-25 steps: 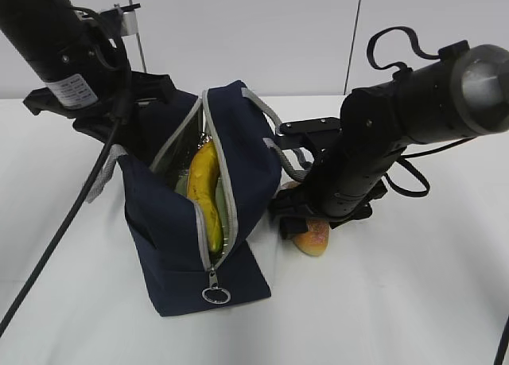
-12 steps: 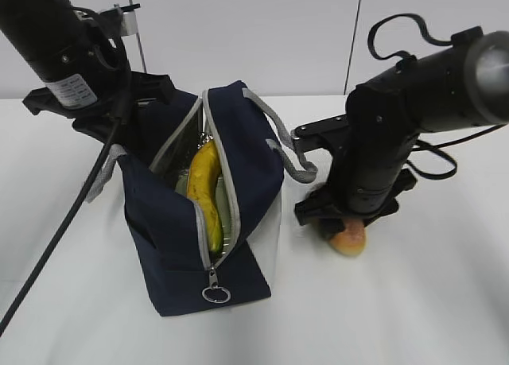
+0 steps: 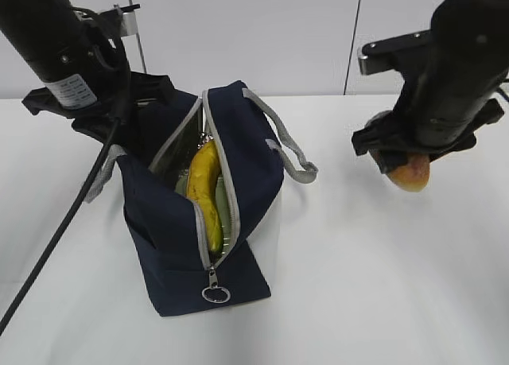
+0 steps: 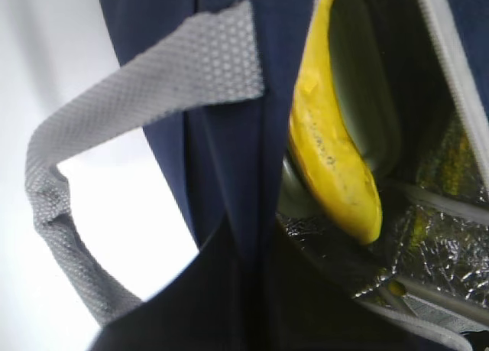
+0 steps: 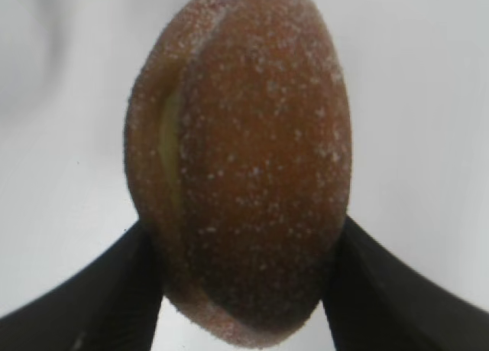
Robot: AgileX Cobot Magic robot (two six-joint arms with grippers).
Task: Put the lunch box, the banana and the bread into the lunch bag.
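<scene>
While the left gripper (image 3: 119, 134), apparently pinching the lunch bag (image 3: 191, 246)'s far-left edge to keep it open over the banana (image 3: 205, 192), holds, the right gripper (image 5: 243, 290) clamps the bread (image 5: 241, 160) aloft at right, ready for carrying.

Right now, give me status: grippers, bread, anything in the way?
Right gripper shut on bread, lifted off table. Left gripper by lunch bag. Banana inside open bag. Nothing seen between bread and bag.
</scene>
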